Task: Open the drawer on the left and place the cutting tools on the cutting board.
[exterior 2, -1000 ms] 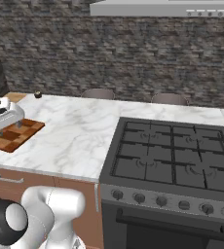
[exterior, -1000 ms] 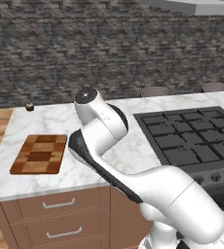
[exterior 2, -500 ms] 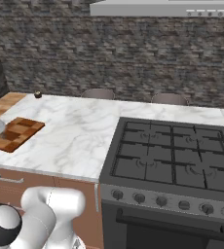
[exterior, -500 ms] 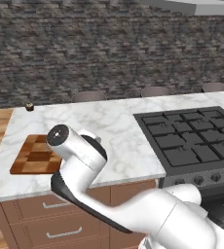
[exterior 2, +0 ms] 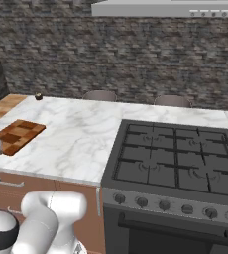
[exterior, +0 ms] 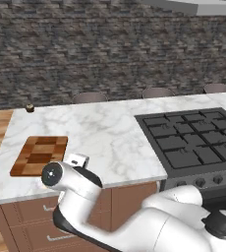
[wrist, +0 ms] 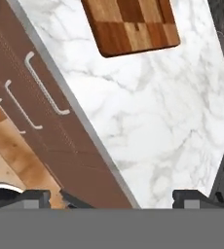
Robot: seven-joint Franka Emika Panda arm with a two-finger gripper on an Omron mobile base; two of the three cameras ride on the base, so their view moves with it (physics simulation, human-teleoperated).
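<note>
Nearby, checkered wooden cutting board [exterior: 40,155] on veined marble counter [exterior: 110,138].

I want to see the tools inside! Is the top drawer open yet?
No, shut. The drawer front sits flush with the drawer below it.

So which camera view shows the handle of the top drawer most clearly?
The hand view: the drawer's handle runs whole across the closed front. The left base view shows a short piece beside the arm; the right base view shows it small.
</note>
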